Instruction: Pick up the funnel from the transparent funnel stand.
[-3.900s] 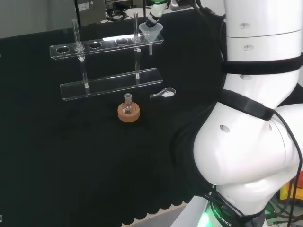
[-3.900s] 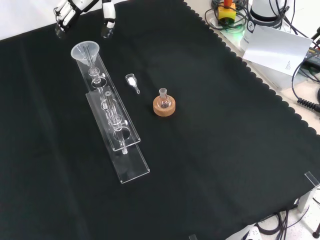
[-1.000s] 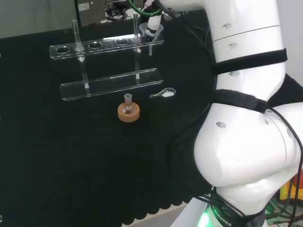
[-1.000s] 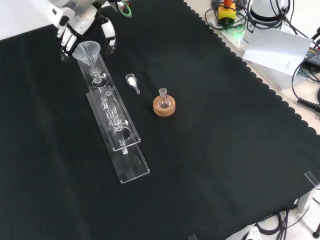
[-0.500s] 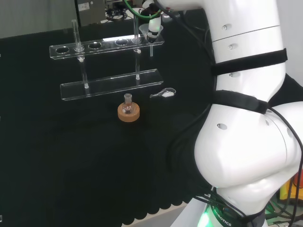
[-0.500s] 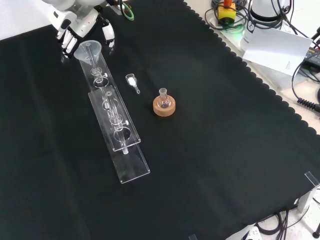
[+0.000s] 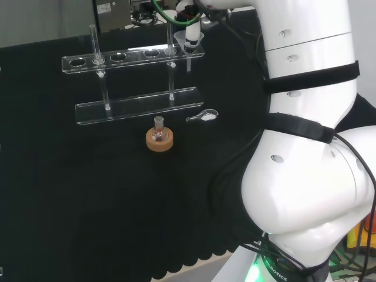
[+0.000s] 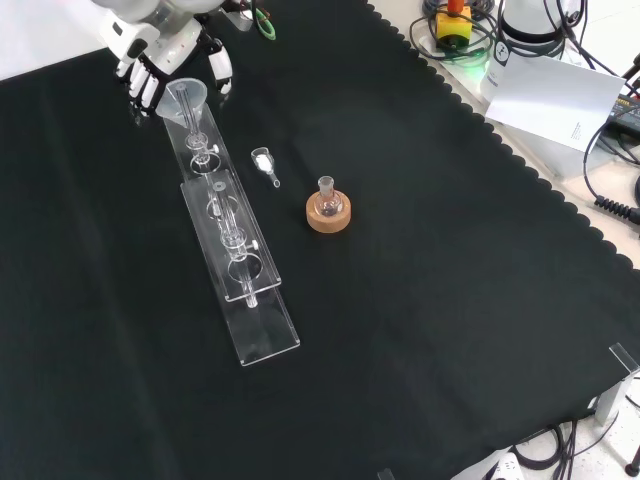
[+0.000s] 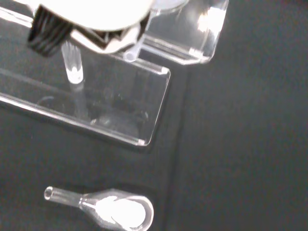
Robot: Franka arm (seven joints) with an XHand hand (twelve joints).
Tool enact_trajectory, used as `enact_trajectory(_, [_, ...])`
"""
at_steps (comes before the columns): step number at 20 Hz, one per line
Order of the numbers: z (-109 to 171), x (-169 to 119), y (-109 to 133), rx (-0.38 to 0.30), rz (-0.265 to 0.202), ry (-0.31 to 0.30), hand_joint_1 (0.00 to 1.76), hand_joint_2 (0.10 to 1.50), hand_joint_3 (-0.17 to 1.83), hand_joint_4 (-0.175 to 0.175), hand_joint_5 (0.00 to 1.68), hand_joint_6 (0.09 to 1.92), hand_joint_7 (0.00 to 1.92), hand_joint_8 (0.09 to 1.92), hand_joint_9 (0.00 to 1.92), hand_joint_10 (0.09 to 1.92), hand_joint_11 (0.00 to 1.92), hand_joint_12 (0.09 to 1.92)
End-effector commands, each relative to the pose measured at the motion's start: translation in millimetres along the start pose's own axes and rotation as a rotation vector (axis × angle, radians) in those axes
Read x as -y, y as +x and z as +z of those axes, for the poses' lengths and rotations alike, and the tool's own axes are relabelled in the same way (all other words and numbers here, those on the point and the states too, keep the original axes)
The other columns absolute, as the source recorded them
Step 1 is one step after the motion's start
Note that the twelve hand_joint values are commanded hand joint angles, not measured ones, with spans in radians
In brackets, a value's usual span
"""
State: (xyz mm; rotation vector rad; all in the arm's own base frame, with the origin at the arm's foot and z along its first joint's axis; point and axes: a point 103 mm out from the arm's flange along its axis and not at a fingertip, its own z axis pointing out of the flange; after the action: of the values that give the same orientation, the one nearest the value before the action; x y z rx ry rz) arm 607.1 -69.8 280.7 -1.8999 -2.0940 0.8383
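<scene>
The clear funnel sits in the end hole of the transparent stand, its stem hanging down through the upper shelf. My hand has come in from the front view's top and straddles the funnel's bowl. The fingers lie against its left rim, the thumb stands at its right, and both are fairly straight. In the head view the hand is right over the funnel at the stand's right end. In the wrist view the funnel's stem shows under the blurred hand.
A cork ring with a small flask stands to the right of the stand in the front view. Between them lies a glass scoop with white powder. The stand's base plate and the scoop are close in the wrist view.
The hand has come down from above the stand and closed in round the funnel. The funnel and the stand's upper end have shifted slightly to the right in the front view.
</scene>
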Motion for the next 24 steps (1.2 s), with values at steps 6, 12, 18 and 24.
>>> enact_trajectory(6, [-17.8, 17.5, -3.9, 0.066, 0.036, -0.104, 1.02, 0.61, 0.77, 0.004, 0.60, 1.10, 0.39, 0.71, 0.60, 0.58, 0.26, 1.35])
enact_trajectory(12, [-28.8, 31.6, -5.8, 0.081, 0.044, -0.121, 1.04, 0.61, 0.77, 0.003, 0.61, 1.14, 0.41, 0.72, 0.63, 0.58, 0.28, 1.35])
enact_trajectory(18, [-46.9, 58.3, -8.2, 0.086, 0.062, -0.146, 1.05, 0.61, 0.77, 0.002, 0.61, 1.15, 0.41, 0.72, 0.64, 0.58, 0.29, 1.34])
enact_trajectory(24, [-60.8, 93.3, -5.9, 0.103, 0.087, -0.162, 1.05, 0.61, 0.78, -0.001, 0.59, 1.15, 0.42, 0.73, 0.64, 0.58, 0.29, 1.34])
